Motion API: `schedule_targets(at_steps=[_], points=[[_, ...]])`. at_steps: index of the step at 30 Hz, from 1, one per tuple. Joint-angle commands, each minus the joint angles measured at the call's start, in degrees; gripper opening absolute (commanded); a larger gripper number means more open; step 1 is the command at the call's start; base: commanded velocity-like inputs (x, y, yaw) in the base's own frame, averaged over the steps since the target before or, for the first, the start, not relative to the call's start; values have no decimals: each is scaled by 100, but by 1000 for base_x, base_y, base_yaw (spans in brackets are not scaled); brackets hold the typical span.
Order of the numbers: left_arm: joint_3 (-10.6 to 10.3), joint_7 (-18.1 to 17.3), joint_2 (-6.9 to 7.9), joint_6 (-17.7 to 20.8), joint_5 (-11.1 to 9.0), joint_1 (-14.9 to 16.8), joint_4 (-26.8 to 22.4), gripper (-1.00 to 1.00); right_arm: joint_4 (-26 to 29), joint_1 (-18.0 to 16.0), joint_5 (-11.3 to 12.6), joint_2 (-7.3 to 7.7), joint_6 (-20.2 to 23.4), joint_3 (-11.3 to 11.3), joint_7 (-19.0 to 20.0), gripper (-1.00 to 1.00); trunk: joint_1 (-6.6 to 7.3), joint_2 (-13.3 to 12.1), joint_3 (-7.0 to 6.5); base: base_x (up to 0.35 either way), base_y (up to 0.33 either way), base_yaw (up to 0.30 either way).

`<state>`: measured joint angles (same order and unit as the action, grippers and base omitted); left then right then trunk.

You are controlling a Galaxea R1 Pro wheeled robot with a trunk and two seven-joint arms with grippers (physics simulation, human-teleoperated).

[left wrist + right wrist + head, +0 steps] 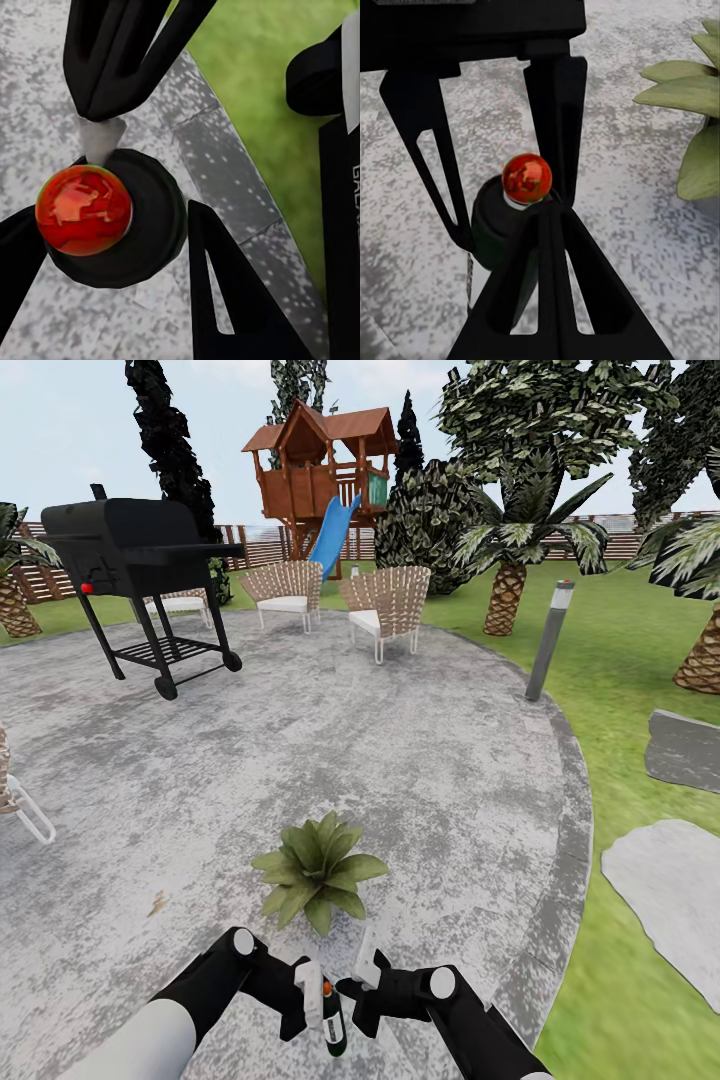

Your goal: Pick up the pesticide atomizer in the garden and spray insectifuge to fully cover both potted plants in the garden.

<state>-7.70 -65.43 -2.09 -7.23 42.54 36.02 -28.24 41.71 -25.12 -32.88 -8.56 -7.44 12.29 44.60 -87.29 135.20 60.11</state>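
Observation:
The pesticide atomizer point(334, 1022) hangs upright just in front of me over the grey paving. Its red tip point(82, 210) and black spray head point(150, 232) sit between the fingers of my left gripper point(312, 992), which is shut on it. My right gripper point(357, 982) is next to it with its two fingers pressed together and nothing between them. Its fingertips point(547, 217) are right against the spray head point(491, 225). A potted plant point(318, 870), a low green rosette, stands on the paving just beyond both grippers, and its leaves point(690, 90) show in the right wrist view.
A black grill point(140, 550) stands far left, with woven chairs point(385, 605) on the far part of the paving. A grey bollard lamp point(550, 638) marks the paving's right edge. Lawn, stepping stones point(670, 890) and palms point(505, 595) lie to the right. A chair leg point(25, 810) shows at the left edge.

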Motion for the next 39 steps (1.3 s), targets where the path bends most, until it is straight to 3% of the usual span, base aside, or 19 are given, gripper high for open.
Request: schedule_targets(at_steps=[1,9,10,11,14,15,23,24,28,34,35,37,39], points=[[5,-5,-2,-59,44,2,-6,-100,4,-2,-61,-4,-47,-7,5,-100,1,2,5,0,0,0],[11,-5,2,-73,25,10,-6,-100,4,-2,-61,-7,-47,-7,5,-100,1,2,5,0,0,0],[-5,3,420,-67,78,-19,2,-100,4,-2,-67,-23,-47,-7,5,-100,1,2,5,0,0,0],[-4,3,523,-69,79,-35,2,-100,4,-2,-68,-23,-47,-7,5,-100,1,2,5,0,0,0],[-4,3,706,-70,79,-49,2,-100,5,-2,-71,-23,-47,-7,4,-100,1,2,5,0,0,0],[-4,3,842,-71,79,-50,2,-100,7,-2,-76,-19,-47,-7,5,-100,1,2,5,0,0,0],[17,3,1322,-75,79,-44,2,-100,4,-2,-87,11,-47,-20,1,-100,1,2,5,0,0,0],[20,3,1351,-77,79,-48,2,-100,4,-2,-87,20,-49,-22,0,100,1,2,5,0,0,0],[9,-2,1465,-101,79,-57,9,-100,1,-2,-95,35,-53,-26,-1,100,1,2,5,0,0,0],[51,31,1511,-88,55,-48,3,-100,-39,-2,-104,59,-66,-60,-103,100,1,2,5,0,0,0],[60,55,1510,-81,38,-38,6,-100,-48,-2,-102,102,-72,-63,-191,100,1,2,5,0,0,0],[147,102,1507,-66,7,-23,6,-100,-103,1,-84,324,-79,-63,-615,100,1,2,5,0,0,0],[368,119,1500,-54,-2,-19,4,-100,-368,10,-67,494,-85,-64,-1062,100,1,2,5,0,0,0]])
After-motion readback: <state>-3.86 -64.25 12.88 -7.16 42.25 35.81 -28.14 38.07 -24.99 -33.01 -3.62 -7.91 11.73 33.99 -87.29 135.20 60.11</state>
